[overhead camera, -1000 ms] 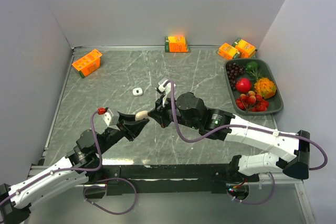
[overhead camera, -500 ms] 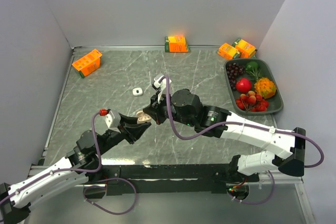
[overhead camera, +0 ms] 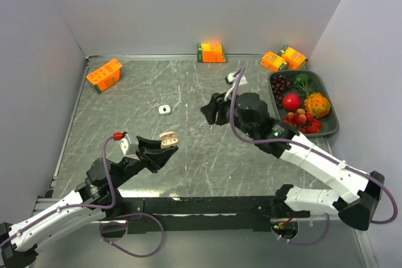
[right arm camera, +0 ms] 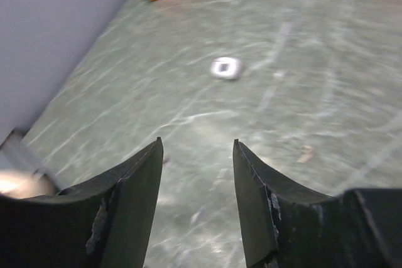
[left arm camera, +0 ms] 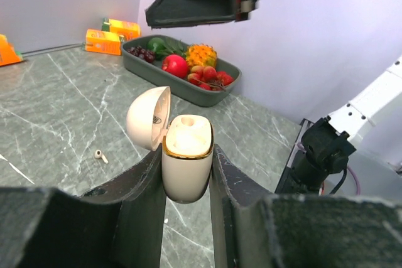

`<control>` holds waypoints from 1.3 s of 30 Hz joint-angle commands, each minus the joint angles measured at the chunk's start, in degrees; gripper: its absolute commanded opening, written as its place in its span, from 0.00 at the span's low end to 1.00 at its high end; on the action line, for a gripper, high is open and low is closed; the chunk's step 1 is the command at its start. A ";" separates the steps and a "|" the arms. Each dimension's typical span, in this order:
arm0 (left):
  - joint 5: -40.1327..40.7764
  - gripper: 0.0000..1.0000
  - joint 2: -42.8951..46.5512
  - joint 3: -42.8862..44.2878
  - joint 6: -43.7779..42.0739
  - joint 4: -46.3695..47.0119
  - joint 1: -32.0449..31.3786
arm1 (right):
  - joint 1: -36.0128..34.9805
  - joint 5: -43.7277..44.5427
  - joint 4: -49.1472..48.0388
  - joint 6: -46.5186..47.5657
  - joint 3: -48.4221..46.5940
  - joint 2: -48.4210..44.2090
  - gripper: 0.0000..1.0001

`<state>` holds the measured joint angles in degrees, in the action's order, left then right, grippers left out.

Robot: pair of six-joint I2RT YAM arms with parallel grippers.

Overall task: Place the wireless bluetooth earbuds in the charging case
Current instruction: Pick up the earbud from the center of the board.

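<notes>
**Cream plastic charging case (left arm camera: 187, 149), gold-rimmed with its lid flipped open, stands upright, clamped between the black fingers of your left gripper (left arm camera: 186, 177).**
Your right gripper (right arm camera: 196, 155) hangs above the grey marbled table (overhead camera: 125, 111), jaws apart and nothing between them, well apart from the case. One tiny pale stemmed earbud (left arm camera: 100, 155) lies loose on the tabletop, near the held case in the left wrist view. Whether another sits inside the case you cannot tell. A small white rounded object (overhead camera: 164, 109) rests alone mid-table. A dark green tray (left arm camera: 151, 76) of fruit sits at the right edge, and orange cartons (overhead camera: 103, 75) stand along the far side.
</notes>
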<state>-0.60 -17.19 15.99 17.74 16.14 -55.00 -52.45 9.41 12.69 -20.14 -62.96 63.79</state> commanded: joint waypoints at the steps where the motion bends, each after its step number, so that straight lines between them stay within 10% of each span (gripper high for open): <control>1: 2.36 0.01 1.54 0.45 0.98 0.21 -0.28 | 6.56 -0.36 4.16 -2.63 1.62 3.50 0.57; 13: 4.73 0.01 1.89 1.59 0.72 -2.52 -0.28 | 10.34 2.28 8.32 -2.53 -6.29 31.02 0.60; 39: 5.17 0.01 1.55 1.15 0.90 -2.52 -0.28 | 15.44 -0.44 10.52 -5.96 -12.98 47.12 0.52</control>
<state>4.36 -15.22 15.99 18.28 12.10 -55.11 -37.47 9.32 23.33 -24.75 -74.00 109.67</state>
